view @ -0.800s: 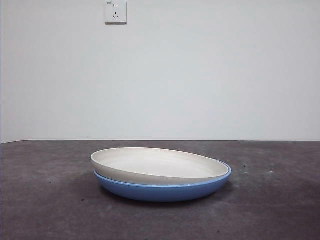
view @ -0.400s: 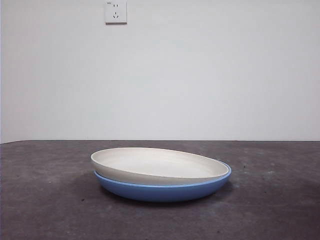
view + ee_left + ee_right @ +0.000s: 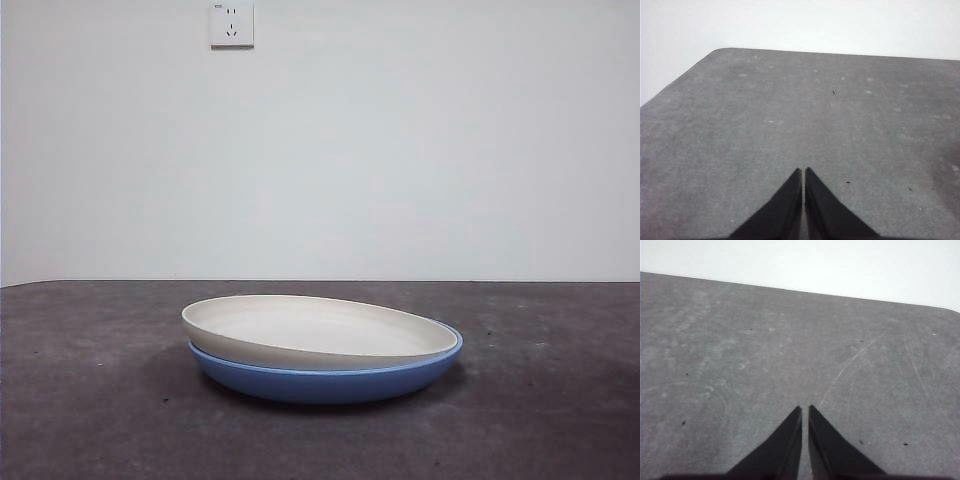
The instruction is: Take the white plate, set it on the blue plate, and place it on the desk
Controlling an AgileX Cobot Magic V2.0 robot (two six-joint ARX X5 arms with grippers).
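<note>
Nothing is seen to have moved since the earlier frames. The matte cream-white white plate (image 3: 318, 332), round and shallow, is seated in the glossy blue plate (image 3: 330, 384), tilted so its rim sits higher on one side. Both are set on the desk (image 3: 90, 400), a dark grey, rough, mottled slab. The left gripper (image 3: 803, 172) and right gripper (image 3: 805, 411) are each pressed closed on nothing, with only bare desk ahead of their tapered black tips; neither plate is seen near them.
</note>
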